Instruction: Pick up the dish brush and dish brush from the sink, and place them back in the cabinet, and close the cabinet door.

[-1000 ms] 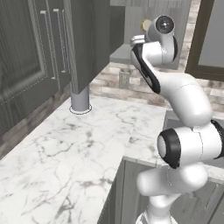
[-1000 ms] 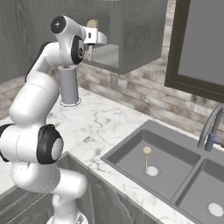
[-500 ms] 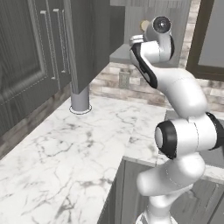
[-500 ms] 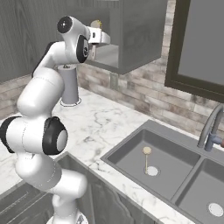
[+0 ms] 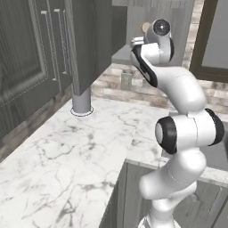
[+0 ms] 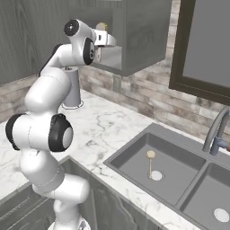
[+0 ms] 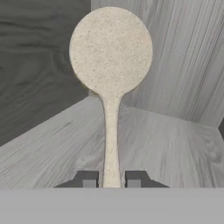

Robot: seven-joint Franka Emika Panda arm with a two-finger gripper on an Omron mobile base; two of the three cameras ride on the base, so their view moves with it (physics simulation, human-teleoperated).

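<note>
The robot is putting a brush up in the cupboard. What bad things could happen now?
The dish brush sits between the gripper fingertips by its thin handle only, head far out in front. It might tip or roll on the cabinet shelf once let go. A second dish brush lies in the sink, its handle running to the drain, so it could be awkward to grab. The cabinet door stands open near the arm and might get bumped.

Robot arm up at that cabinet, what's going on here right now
The gripper holds one dish brush by its handle, inside the open wall cabinet above its shelf. The second dish brush lies in the left basin of the sink, so one brush is being put away and one is left.
</note>
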